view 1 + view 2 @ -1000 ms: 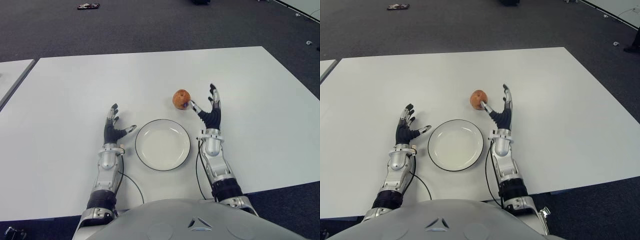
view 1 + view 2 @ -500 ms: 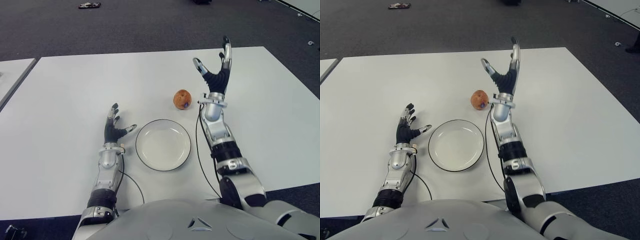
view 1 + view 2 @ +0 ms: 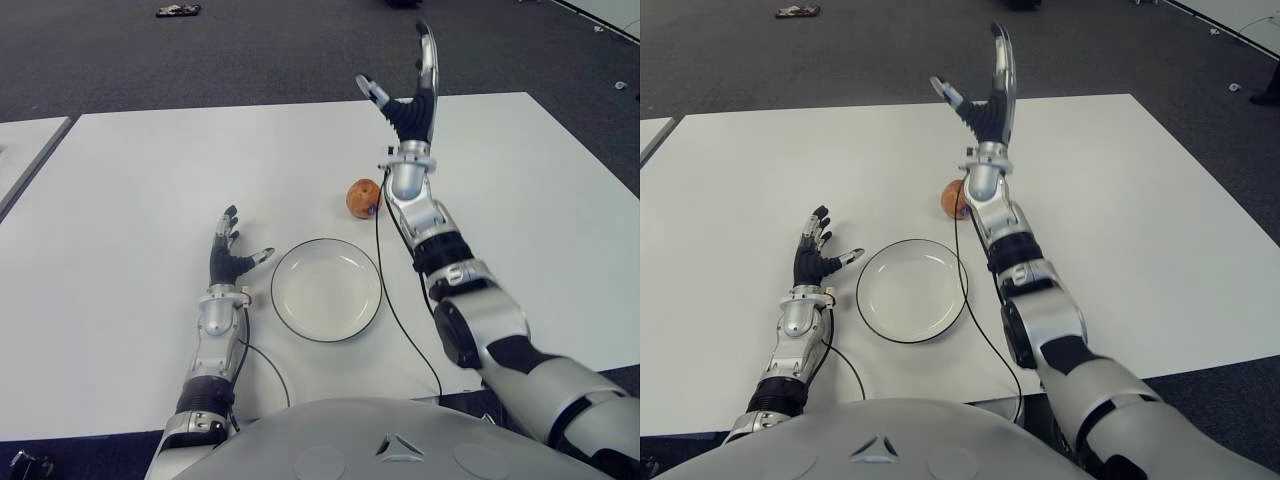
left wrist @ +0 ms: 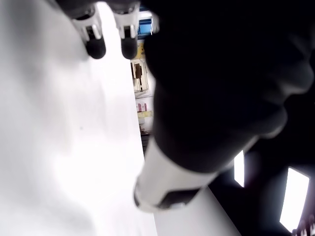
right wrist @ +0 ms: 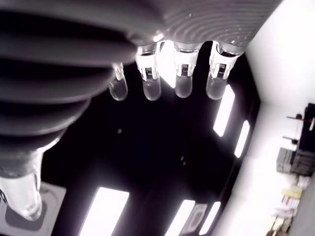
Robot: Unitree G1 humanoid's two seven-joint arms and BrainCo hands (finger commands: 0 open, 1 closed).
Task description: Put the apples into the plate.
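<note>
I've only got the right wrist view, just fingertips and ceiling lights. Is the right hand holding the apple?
Observer: No. The right hand is raised in the air, fingers spread, holding nothing.
Operator: Where's the apple then?
Observer: The apple lies on the table, beyond the far rim of the plate, not touching it.
Operator: Anything in the plate?
Observer: Nothing. The left hand shows open on the plate's left.

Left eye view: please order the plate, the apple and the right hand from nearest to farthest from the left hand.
1. plate, just right of the left hand
2. apple, beyond the plate
3. right hand, open, raised above the table's far side
</note>
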